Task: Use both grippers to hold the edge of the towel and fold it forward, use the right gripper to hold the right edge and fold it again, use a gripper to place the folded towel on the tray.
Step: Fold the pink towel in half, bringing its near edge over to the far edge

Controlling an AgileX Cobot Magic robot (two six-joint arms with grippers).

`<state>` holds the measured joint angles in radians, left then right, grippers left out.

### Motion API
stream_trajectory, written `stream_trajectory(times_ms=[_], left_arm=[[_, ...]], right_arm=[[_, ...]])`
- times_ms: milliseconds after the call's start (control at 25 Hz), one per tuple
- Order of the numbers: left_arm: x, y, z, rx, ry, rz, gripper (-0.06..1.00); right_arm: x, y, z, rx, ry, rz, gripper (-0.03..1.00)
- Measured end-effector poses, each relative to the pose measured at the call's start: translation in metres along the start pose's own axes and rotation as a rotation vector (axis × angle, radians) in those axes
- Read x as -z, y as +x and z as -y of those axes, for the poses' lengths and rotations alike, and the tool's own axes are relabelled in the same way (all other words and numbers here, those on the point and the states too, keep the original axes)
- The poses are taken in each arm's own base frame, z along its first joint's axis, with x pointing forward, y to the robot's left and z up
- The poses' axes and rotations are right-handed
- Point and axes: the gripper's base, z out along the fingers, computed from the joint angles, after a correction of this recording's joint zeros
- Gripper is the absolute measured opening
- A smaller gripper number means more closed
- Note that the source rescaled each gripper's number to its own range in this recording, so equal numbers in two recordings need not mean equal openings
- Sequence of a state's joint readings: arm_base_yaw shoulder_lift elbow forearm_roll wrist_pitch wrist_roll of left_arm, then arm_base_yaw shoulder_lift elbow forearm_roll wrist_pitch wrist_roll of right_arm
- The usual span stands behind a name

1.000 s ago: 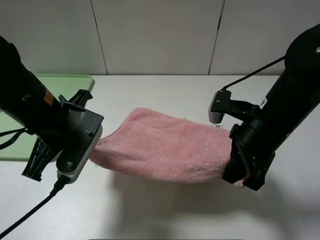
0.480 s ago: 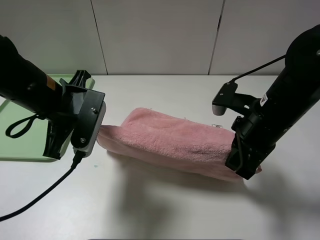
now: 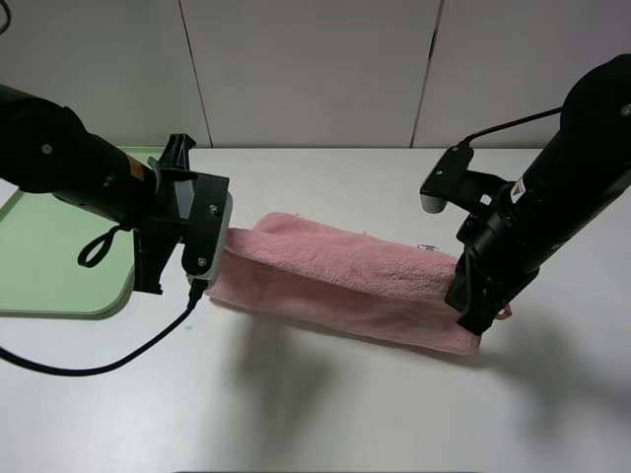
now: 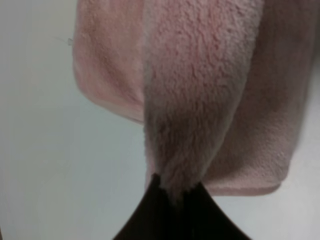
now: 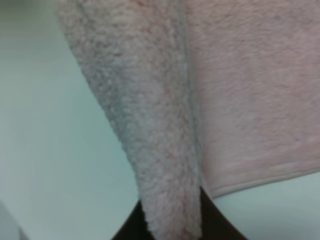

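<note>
We see a pink towel (image 3: 335, 276) of fluffy terry, doubled into a long, soft band across the smooth white table (image 3: 325, 414). It lies to the right of the pale green, round-cornered tray (image 3: 49, 266) and apart from it. The left gripper (image 3: 215, 258) is clamped tight on the band's left end and the right gripper (image 3: 475, 313) on its right end. The high camera shows both black arms and the tray. The wrist cameras show only close pile: a thick fold pinched between dark jaw tips, with a flatter layer on the table beneath.
</note>
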<state>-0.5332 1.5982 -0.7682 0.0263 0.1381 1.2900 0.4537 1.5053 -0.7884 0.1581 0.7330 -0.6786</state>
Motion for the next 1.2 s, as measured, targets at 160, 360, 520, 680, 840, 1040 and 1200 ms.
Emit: stream_trajectory(times_ms=[160,360,520,680,840,1040,1200], left_arm=[[-0.013,-0.001,-0.001,-0.001,-0.028,0.009,0.00],[-0.024,-0.001,-0.004,0.001,-0.074,0.022,0.00],[-0.026,0.000,-0.014,0.009,-0.137,0.033,0.00],[-0.028,-0.001,-0.021,0.012,-0.175,0.042,0.00],[-0.027,-0.002,-0.026,0.012,-0.224,0.056,0.00],[-0.027,-0.002,-0.027,0.012,-0.235,0.058,0.00],[-0.027,-0.002,-0.027,0.012,-0.235,0.058,0.01]], right_arm=[[0.000,-0.001,0.003,0.016,0.030,0.013,0.00],[0.000,-0.004,0.006,0.014,0.069,0.043,0.00],[0.000,-0.005,0.007,0.016,0.079,0.049,0.00],[0.000,-0.005,0.008,0.017,0.083,0.053,0.00],[0.000,-0.005,0.008,0.019,0.085,0.053,0.00],[0.000,-0.005,0.008,0.019,0.085,0.052,0.00],[0.000,-0.005,0.008,0.019,0.085,0.052,0.00]])
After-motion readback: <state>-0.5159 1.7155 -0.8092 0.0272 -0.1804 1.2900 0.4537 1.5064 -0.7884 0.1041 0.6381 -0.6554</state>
